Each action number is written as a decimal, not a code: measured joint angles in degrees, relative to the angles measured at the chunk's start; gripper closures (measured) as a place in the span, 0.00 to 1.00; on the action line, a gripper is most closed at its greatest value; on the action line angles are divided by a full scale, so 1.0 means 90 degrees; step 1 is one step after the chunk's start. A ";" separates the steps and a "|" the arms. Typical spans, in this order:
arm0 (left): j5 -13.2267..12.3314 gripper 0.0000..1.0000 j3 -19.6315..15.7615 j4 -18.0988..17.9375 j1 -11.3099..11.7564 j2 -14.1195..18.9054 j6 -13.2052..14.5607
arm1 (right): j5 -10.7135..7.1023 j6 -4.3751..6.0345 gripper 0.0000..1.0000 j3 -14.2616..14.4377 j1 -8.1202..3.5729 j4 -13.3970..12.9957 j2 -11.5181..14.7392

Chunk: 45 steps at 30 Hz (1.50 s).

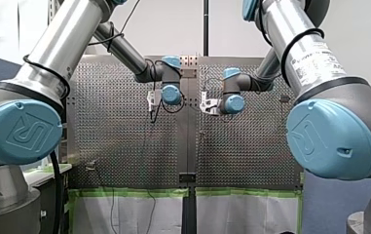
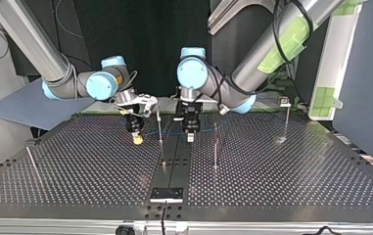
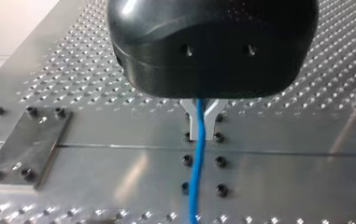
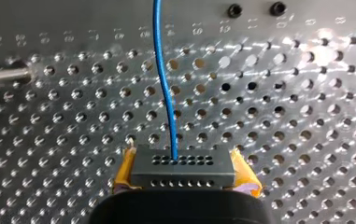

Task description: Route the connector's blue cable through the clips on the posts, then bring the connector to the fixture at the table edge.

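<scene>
Right wrist view has the grey connector (image 4: 182, 163) clamped between the yellow pads (image 4: 125, 169) of my right gripper (image 4: 183, 175), over the perforated table (image 4: 306, 116). Its blue cable (image 4: 162, 84) leaves the connector's face and runs ahead. At the left wrist view, my left gripper (image 3: 200, 133) has its metal fingers (image 3: 192, 122) pinched together on the cable, above the table's middle seam. From the top view, both grippers hang near each other, either side of a thin post (image 2: 159, 128), well apart from the fixture (image 2: 166, 194) at the table's near edge.
</scene>
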State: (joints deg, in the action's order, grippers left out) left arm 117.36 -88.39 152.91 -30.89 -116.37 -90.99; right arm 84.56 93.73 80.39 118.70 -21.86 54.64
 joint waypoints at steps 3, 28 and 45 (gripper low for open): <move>-0.0016 1.00 -0.0104 -0.0071 -0.0019 -0.0001 0.0002 | 0.0084 -0.0090 1.00 0.0003 -0.0007 0.0070 0.0000; -0.0010 1.00 -0.0580 -0.0549 -0.0142 -0.0571 -0.0021 | 0.0376 -0.0445 1.00 0.0374 0.0063 0.0151 0.0013; 0.0002 1.00 -0.0905 -0.0841 -0.0367 -0.0588 -0.0048 | 0.0557 -0.0575 1.00 0.1119 0.0084 -0.0384 0.0433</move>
State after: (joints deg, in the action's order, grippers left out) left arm 117.38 -96.54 145.34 -34.20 -121.66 -91.42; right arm 89.57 88.56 90.46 119.45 -25.32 58.54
